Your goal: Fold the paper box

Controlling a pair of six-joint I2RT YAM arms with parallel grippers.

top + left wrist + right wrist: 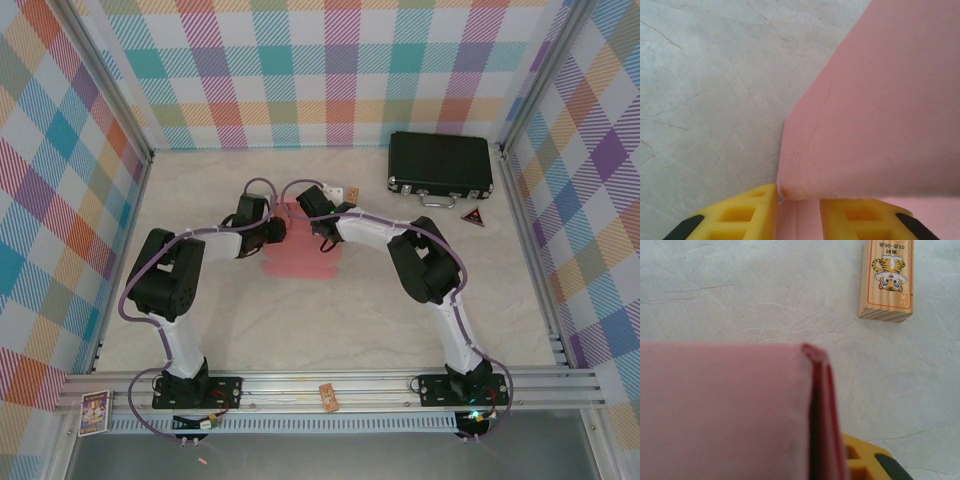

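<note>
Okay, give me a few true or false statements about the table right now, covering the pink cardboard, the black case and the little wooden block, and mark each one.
1. The black hard case with a handle sits at the far right of the table, apart from the pink cardboard paper box. True.
2. The small tan wooden block with a tiger print lies on top of the pink box. False: it lies on the pale marbled table, apart from the box.
3. The left arm and the right arm both reach in to the pink box. True.
4. The pink box is a finished, closed box. False: much of it lies flat, with a flap lifted.
</note>
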